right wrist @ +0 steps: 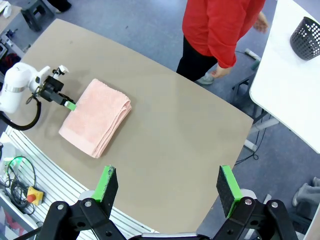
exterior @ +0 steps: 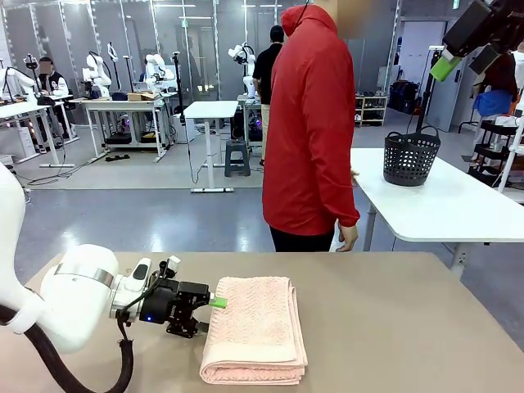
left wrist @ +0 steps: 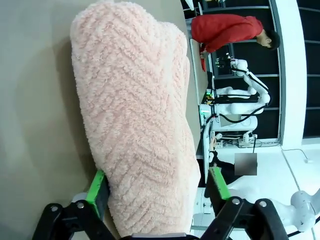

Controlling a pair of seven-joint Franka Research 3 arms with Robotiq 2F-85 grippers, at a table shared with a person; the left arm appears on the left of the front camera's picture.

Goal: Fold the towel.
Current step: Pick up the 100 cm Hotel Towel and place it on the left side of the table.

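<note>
**Pink terry towel lay folded on the tan table**

Salmon-pink and thick, the towel [exterior: 253,329] lay folded into a soft rectangle with rounded edges on the matte table [exterior: 409,327], its zigzag weave plain in the left wrist view. The left gripper [exterior: 214,309] lay level at the towel's left edge, its green pads [left wrist: 98,187] on either side of the plush fold; whether they pinched it I cannot tell. The right gripper [right wrist: 167,186] hung high to the right of the towel, jaws wide apart. Beyond the towel stood a person in a red jacket [exterior: 309,123].

Folded towel [left wrist: 135,130] btwn left gripper [left wrist: 157,192] jaws, on tan table [left wrist: 35,125].
</note>
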